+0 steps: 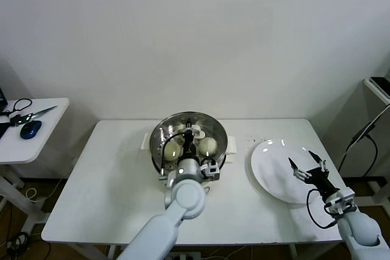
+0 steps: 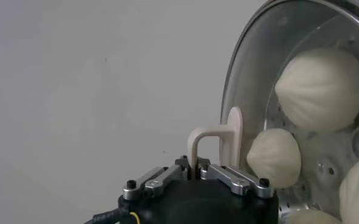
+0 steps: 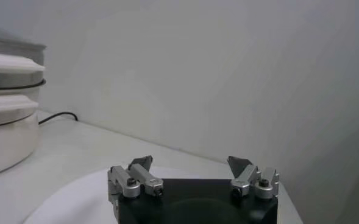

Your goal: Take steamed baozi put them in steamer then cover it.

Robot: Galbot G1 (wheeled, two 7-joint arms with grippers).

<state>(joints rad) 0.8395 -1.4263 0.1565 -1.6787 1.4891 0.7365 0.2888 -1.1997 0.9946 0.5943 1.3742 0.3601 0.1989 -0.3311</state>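
The steamer stands at the back middle of the white table. The clear glass cover lies over it, with cream-white baozi showing through the glass. My left gripper is above the pot, shut on the cover's cream-white handle. In the left wrist view the cover is seen at a slant with several baozi behind it. My right gripper is open and empty over the white plate at the right; it shows in its own wrist view.
The steamer's white base shows in the right wrist view. A side table at the left carries scissors and a blue mouse. A cabinet stands at the far right.
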